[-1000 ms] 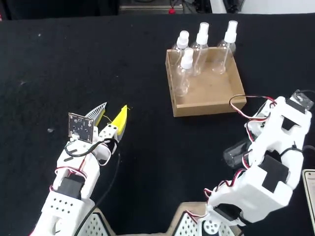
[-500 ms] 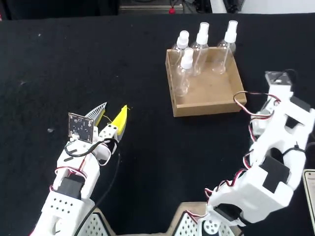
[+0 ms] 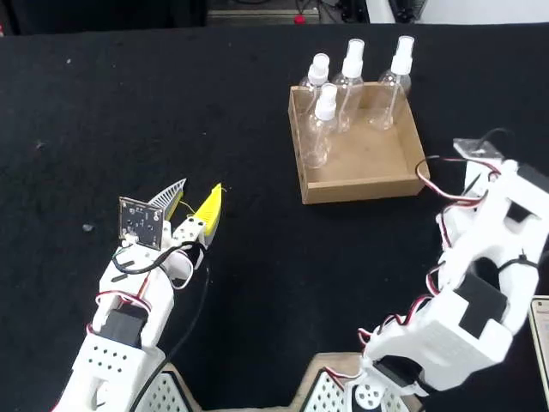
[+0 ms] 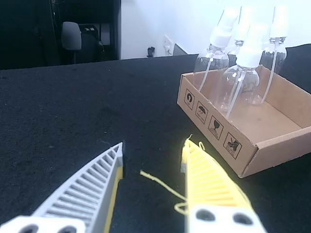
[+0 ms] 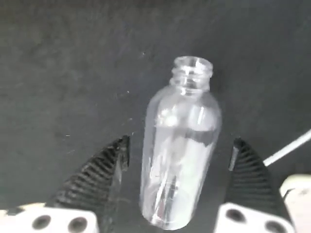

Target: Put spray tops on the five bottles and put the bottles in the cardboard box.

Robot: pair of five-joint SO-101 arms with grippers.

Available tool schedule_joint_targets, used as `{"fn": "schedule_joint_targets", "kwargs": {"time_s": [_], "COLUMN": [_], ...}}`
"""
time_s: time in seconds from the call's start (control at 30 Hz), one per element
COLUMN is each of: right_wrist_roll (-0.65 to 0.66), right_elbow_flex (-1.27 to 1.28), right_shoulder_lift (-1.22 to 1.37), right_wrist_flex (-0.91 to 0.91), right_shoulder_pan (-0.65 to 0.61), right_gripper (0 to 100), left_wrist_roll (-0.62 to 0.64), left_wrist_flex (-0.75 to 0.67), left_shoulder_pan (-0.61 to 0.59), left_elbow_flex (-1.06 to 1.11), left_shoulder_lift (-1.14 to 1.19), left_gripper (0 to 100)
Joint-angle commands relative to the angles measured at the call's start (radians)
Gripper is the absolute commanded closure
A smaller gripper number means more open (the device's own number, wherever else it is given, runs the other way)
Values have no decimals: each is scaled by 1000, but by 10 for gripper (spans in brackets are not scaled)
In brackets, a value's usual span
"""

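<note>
The cardboard box (image 3: 360, 176) stands at the back right of the black table and holds several clear bottles with white spray tops (image 3: 326, 103). A clear bottle without a top (image 5: 181, 145) lies on the table between the black fingers of my right gripper (image 5: 181, 144), which is open and not touching it. In the high view the right arm (image 3: 489, 257) covers that bottle. My left gripper (image 3: 196, 199) rests open and empty at the front left, pointing towards the box (image 4: 228, 138) and its bottles (image 4: 240, 73).
A thin white tube (image 5: 286, 148) lies on the table by the right gripper's finger. A pale flat object (image 3: 539, 322) sits at the table's right edge. Loose yellow thread (image 4: 160, 182) hangs from the left gripper's yellow finger.
The right arm's wrist has turned nearly in place, and it now covers the bottle that showed beside it. The left arm has not moved.
</note>
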Motion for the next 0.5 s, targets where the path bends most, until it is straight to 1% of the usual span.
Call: {"fn": "schedule_joint_targets", "kwargs": {"time_s": [0.0, 0.17, 0.3, 0.37, 0.47], "right_wrist_roll": [-118, -226, -239, -241, -241], "right_elbow_flex": [-82, -61, -65, -96, -208], "right_shoulder_lift": [-5, 24, 68, 59, 28], "right_wrist_flex": [29, -38, -52, -17, 92], "right_shoulder_pan": [-21, -17, -17, -20, -17], "right_gripper": [723, 721, 722, 723, 723], "left_wrist_roll": [-6, -6, -6, -6, -6], "left_wrist_flex": [3, 3, 3, 3, 2], "left_shoulder_pan": [10, 10, 10, 10, 13], "left_elbow_flex": [22, 22, 22, 22, 22], "left_shoulder_lift": [-14, -15, -15, -15, -12], "left_gripper": [805, 805, 805, 805, 805]}}
